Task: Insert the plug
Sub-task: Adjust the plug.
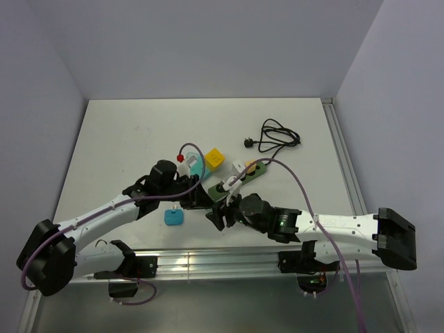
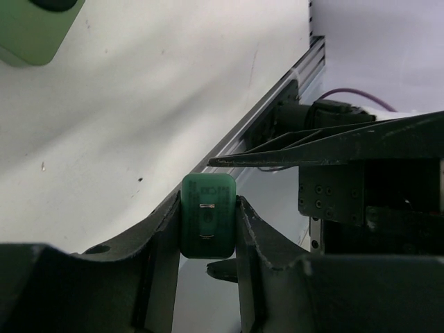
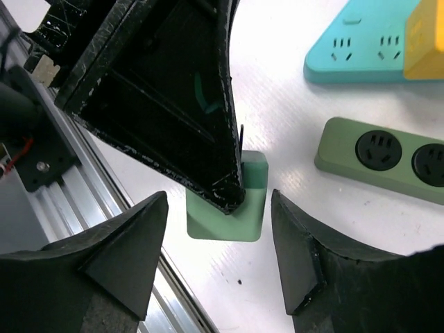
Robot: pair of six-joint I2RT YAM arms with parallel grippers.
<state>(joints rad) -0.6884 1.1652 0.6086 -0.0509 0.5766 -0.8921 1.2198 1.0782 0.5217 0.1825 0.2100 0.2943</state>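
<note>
**Left gripper holds the plug inside the right gripper's open jaws**

The left gripper [image 2: 208, 208] is closed on the green plug [image 2: 208, 232], with a finger pressed to each side of it. The face with the two metal blades is turned back toward the left wrist camera. The plug sits at the fingertips and stands out a little past them.

The right gripper [image 3: 218, 198] faces the left one at close range with its jaws spread wide. The plug lies in the gap between its fingers [image 3: 139, 257]. There is bare table [image 3: 291, 125] on both sides of the plug, so neither right finger touches it. The plug hangs well above the table.

The green strip [image 3: 378, 156] lies ahead of the right gripper and to its right, near the plug but apart from it, with two empty sockets facing up. The teal strip [image 3: 354, 55] lies beyond that, with a yellow block [image 3: 427, 38] on it. The table's metal rail [image 2: 277, 97] runs on the near side of both grippers.
</note>
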